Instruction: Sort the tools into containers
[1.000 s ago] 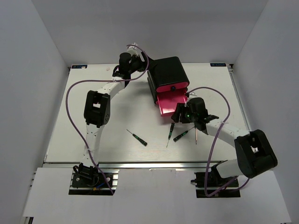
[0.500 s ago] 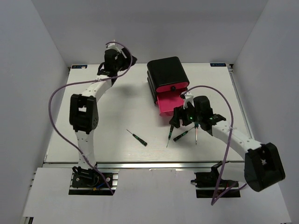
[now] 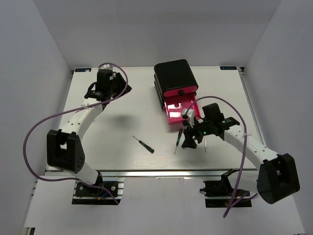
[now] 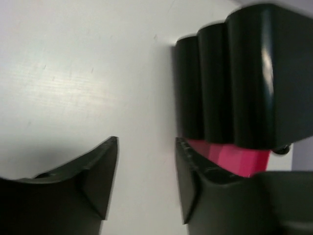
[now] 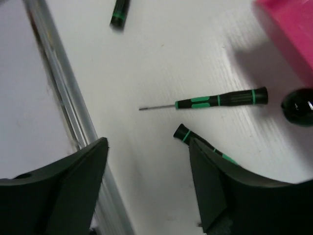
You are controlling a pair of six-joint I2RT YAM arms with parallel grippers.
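Right gripper (image 5: 147, 144) hangs low over the near right of the table (image 3: 122, 117), jaws spread wide, nothing between them. Two thin screwdrivers lie on the table just ahead of it. One (image 5: 222, 100) is in full view, tip toward the near rail (image 5: 63, 88). The second (image 5: 183, 133) shows only its handle end, the rest hidden under one finger. A lone screwdriver (image 3: 145, 145) lies well apart to the left. The pulled-out pink drawer (image 3: 177, 111) sits just beyond the gripper, its knob (image 5: 297, 105) close to the first handle; I cannot tell what is inside. The black box (image 3: 175, 73) stands behind it. Left gripper (image 4: 146, 142) is off at the far left, jaws partly apart and empty, near the box but not touching.

Risks, as I judge them: the two tools lie close, so wide jaws coming down could catch both or nudge one away. Round handles flat on a smooth top will roll if pinched off-centre, perhaps toward the rail. Fingertips must reach the surface to get under so thin a tool, and could scrape it. With nothing steadying the box, a knock on the knob could shift the drawer or the whole unit.
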